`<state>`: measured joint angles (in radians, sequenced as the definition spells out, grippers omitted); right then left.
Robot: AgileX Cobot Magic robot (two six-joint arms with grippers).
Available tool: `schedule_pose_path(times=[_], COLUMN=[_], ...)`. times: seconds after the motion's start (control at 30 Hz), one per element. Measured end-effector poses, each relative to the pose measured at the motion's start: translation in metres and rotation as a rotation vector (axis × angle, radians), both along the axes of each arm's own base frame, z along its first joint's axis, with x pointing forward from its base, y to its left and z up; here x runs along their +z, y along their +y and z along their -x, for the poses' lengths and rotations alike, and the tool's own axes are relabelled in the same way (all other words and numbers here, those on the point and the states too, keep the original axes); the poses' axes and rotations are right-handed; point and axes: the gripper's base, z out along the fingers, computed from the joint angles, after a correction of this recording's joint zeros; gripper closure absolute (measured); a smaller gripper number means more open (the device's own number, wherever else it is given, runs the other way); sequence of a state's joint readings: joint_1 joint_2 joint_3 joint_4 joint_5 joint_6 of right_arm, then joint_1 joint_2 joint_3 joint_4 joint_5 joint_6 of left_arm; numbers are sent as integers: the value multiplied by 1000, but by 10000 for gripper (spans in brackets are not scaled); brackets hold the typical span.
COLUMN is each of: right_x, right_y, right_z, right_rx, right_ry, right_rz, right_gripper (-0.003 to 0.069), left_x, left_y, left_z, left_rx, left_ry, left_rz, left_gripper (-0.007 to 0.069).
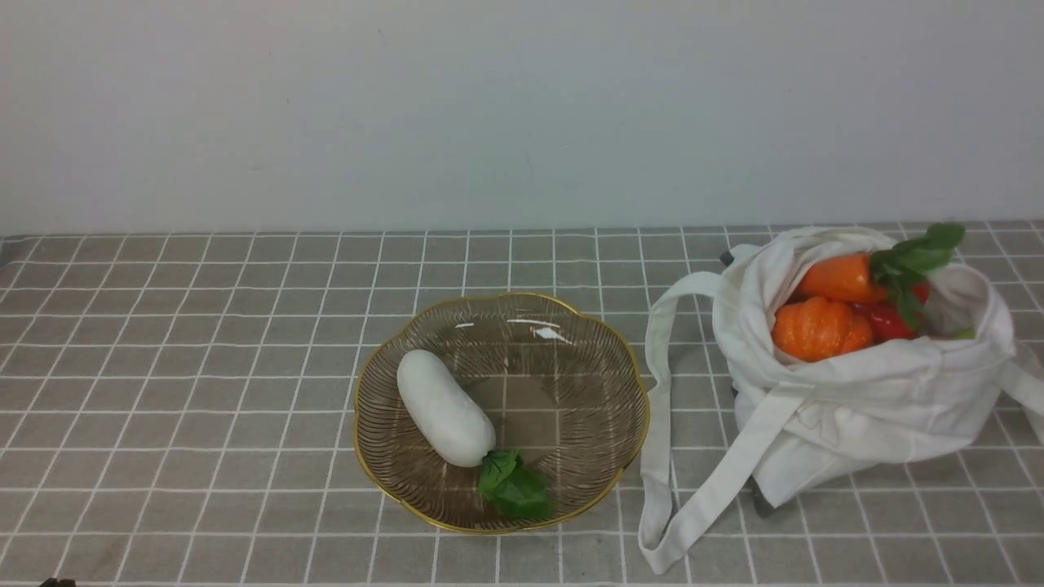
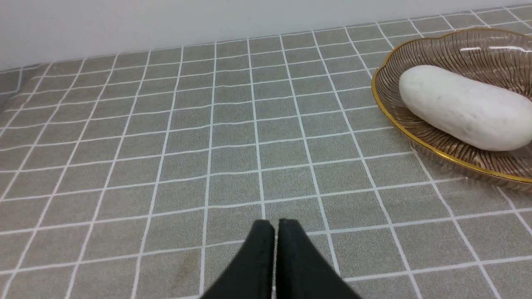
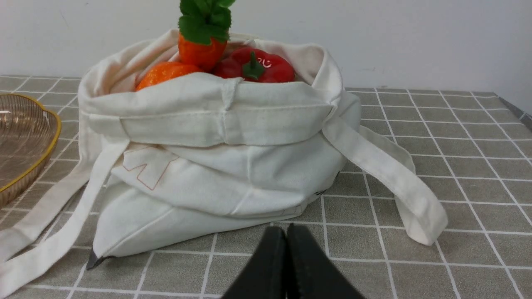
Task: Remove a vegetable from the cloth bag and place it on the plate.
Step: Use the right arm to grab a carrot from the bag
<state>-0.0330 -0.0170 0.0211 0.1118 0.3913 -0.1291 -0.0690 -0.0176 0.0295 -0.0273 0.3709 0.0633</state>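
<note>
The off-white cloth bag [image 1: 856, 391] stands open at the right of the table. The orange carrot [image 1: 840, 277] with green leaves lies in its mouth; its thick end and leaves also show in the right wrist view [image 3: 202, 52]. The brownish glass plate [image 1: 587, 456] with a gold rim sits at the centre and holds a white radish [image 1: 444, 408]. My left gripper [image 2: 276, 224] is shut and empty, low over the cloth to the left of the plate [image 2: 453, 160]. My right gripper [image 3: 286, 229] is shut and empty, just in front of the bag [image 3: 216, 166]. Neither gripper shows in the front view.
A ribbed orange pumpkin [image 1: 816, 330] and a red pepper [image 1: 885, 322] lie in the bag beside the carrot. The bag's long straps [image 1: 677, 489] trail on the checked grey tablecloth between bag and plate. A white wall stands behind the table.
</note>
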Motion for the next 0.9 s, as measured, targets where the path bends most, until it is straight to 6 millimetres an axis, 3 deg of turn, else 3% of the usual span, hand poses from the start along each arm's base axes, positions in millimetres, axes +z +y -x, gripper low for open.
schedule_pose_path(times=[0.9], right_x=[0], right_y=[-1], right_z=[0], right_rx=[-2], right_ry=[-1], right_rz=[27], right_gripper=[673], left_x=[0], left_y=[0], left_z=[0], left_rx=[0], left_ry=[0], left_rz=[0], left_gripper=[629])
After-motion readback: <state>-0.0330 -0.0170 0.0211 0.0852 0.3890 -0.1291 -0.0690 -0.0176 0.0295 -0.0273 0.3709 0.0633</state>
